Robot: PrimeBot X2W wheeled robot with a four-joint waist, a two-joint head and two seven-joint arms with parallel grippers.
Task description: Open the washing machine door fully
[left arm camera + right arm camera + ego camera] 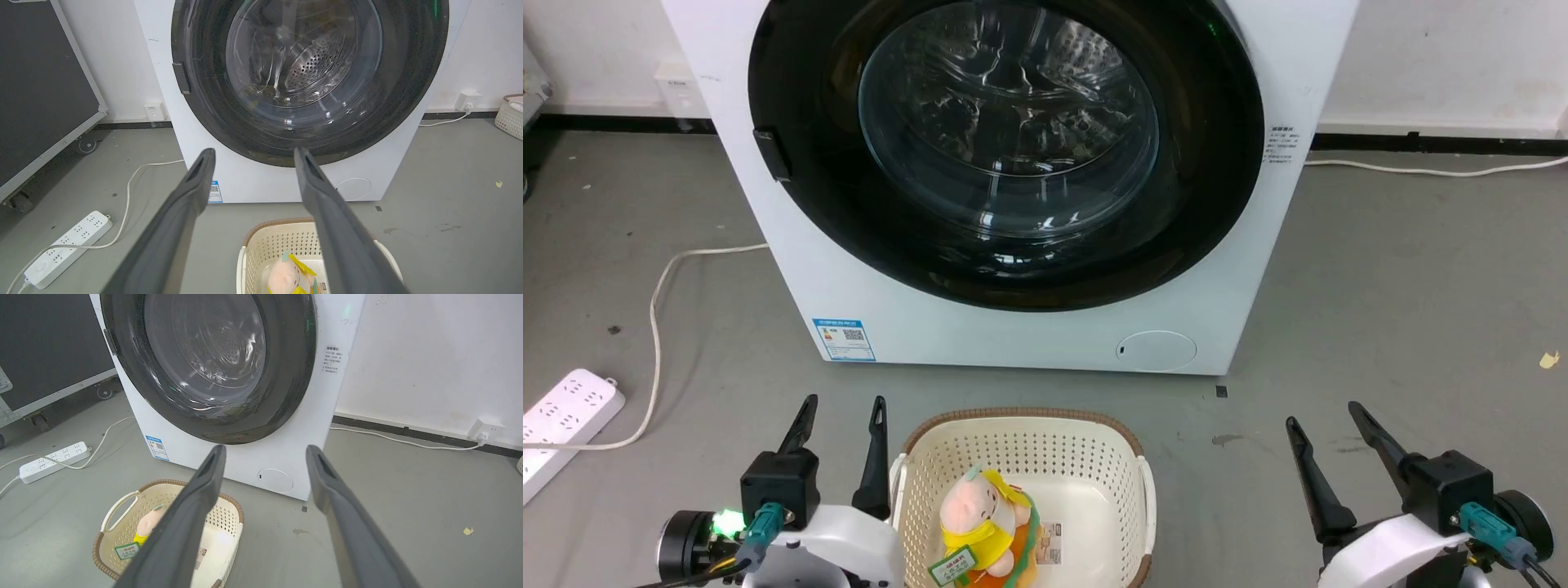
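Note:
The washing machine door (1005, 147) is a glossy black-rimmed disc with a clear bulging glass centre, lying flat against the white machine front, shut. A small dark handle tab (772, 153) sits on its left rim. The same door shows in the left wrist view (308, 73) and the right wrist view (208, 359). My left gripper (842, 406) stands open at the lower left, well short of the machine, fingers empty. My right gripper (1327, 412) stands open at the lower right, also empty and away from the door.
A cream laundry basket (1123, 465) with a plush toy (984, 523) stands on the floor between my grippers, before the machine. A white power strip (564, 420) and its cable lie on the left. A small round white flap (1156, 349) sits low on the machine. A dark wheeled case (41, 90) stands left.

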